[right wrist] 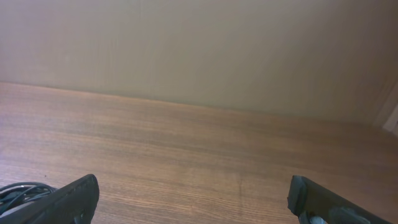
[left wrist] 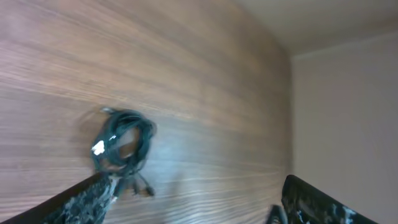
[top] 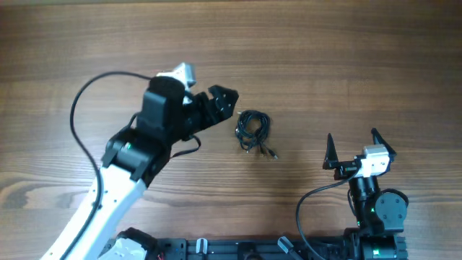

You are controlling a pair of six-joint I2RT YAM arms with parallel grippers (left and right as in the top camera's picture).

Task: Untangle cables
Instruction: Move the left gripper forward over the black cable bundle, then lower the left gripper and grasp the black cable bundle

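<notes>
The cables [top: 253, 131] lie on the wooden table as a small black coiled bunch, with loose plug ends trailing to the lower right. My left gripper [top: 227, 101] hovers just to their left and a little further back, not touching them. In the left wrist view the cables [left wrist: 126, 145] show a pale plug and sit ahead, just past the left finger [left wrist: 81, 199]. The left gripper [left wrist: 199, 202] is open with nothing between its fingers. My right gripper [top: 353, 139] stands open near the front right, well away from the bunch. A bit of the cables [right wrist: 18, 190] shows at its view's lower left.
A thick black wire [top: 86, 97] loops off the left arm over the table's left part. The arm bases and a black rail [top: 238, 249] line the front edge. A pale wall [right wrist: 199, 50] stands behind the table's far edge.
</notes>
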